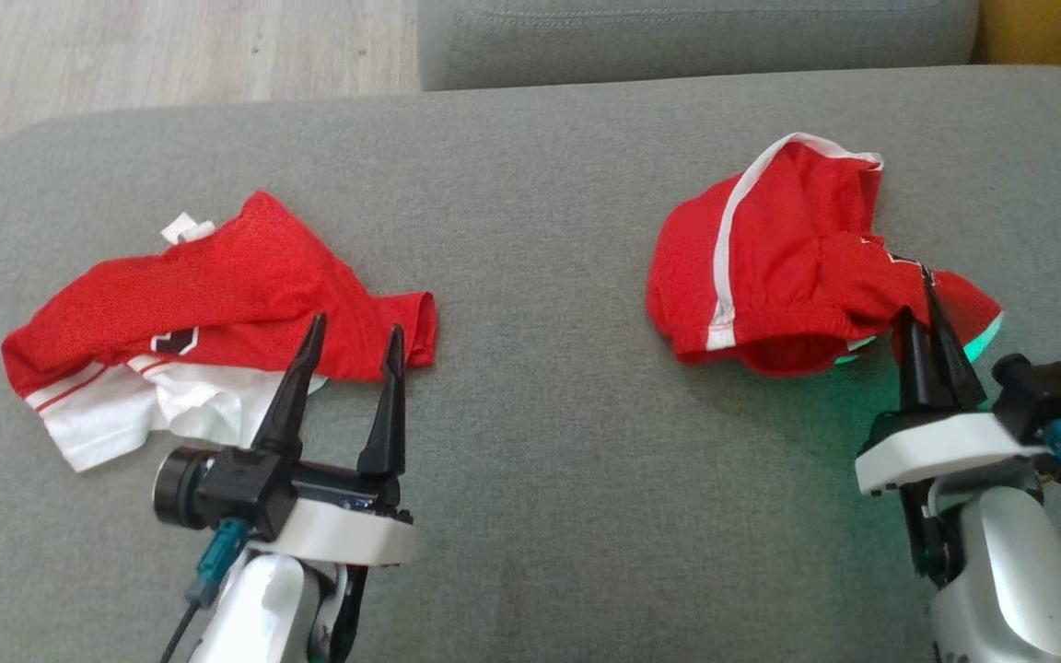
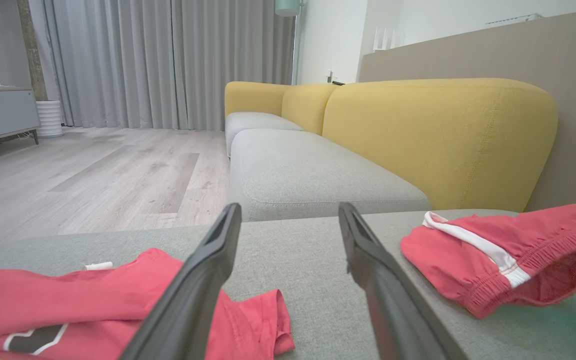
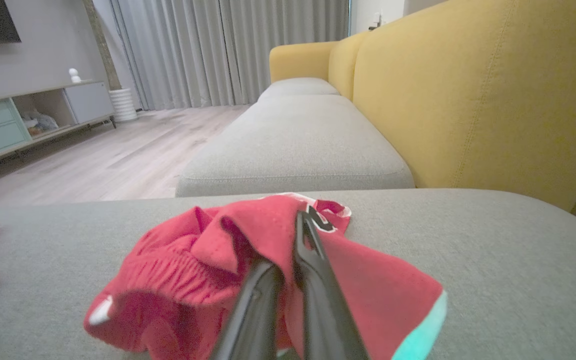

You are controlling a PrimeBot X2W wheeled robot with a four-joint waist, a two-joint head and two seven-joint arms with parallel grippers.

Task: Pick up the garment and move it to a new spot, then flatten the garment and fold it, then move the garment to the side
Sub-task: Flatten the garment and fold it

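A crumpled red garment (image 1: 770,267) with a white stripe lies at the right of the grey cushion (image 1: 540,442). My right gripper (image 1: 917,304) is shut on its near right fold, the fabric bunched around the dark fingers (image 3: 318,280). The left wrist view shows that garment (image 2: 468,255) from the side, its elastic waistband facing me. My left gripper (image 1: 355,324) stands open with nothing between its fingers, its tips over the near edge of a second red and white garment (image 1: 199,295), which lies spread at the cushion's left.
Another grey seat cushion (image 1: 678,37) adjoins the far edge, with a yellow backrest (image 2: 443,135) to its right. Wooden floor (image 1: 125,55) lies beyond the far left edge. Bare cushion stretches between the two garments.
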